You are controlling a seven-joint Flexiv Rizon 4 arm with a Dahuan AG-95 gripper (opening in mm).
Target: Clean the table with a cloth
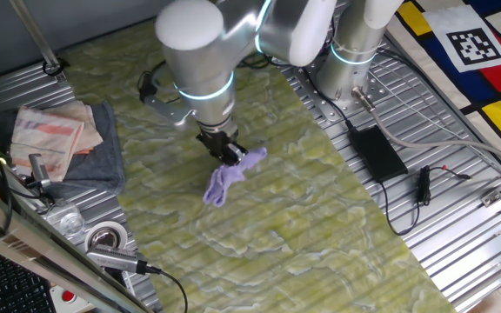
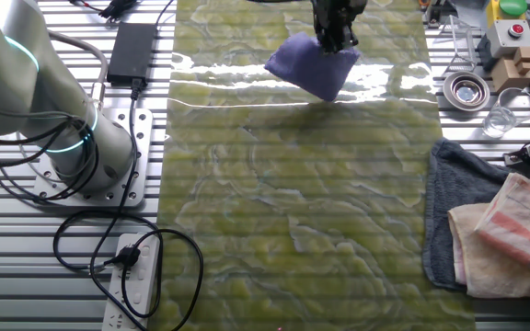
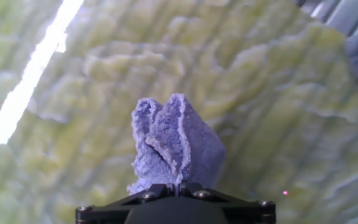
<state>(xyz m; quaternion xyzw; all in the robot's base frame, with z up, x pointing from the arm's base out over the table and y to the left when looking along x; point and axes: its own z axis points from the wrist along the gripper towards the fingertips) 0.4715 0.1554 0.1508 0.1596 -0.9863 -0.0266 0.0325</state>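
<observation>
The gripper (image 1: 230,154) was seen clenched on a purple cloth (image 1: 227,181), with the jaws pinched together over a bunched fold at the cloth's upper end. In the hand view the cloth (image 3: 176,144) rose as a crumpled ridge straight out of the closed jaws, and the table (image 3: 278,112) lay blurred beyond it. In the other fixed view the cloth (image 2: 313,64) was shown hanging below the gripper (image 2: 336,37) near the far end of the table (image 2: 293,211), its lower edge at or just above the covering; contact could not be confirmed. The step in hand was judged to be the holding of the cloth over the table, before the wiping itself. The next move was judged to call for the cloth to be pressed flat onto the covering and dragged across it in strokes, with the grip kept firm. The arm was bent over the table, its wrist turned down so that the fingers pointed steeply at the surface.
</observation>
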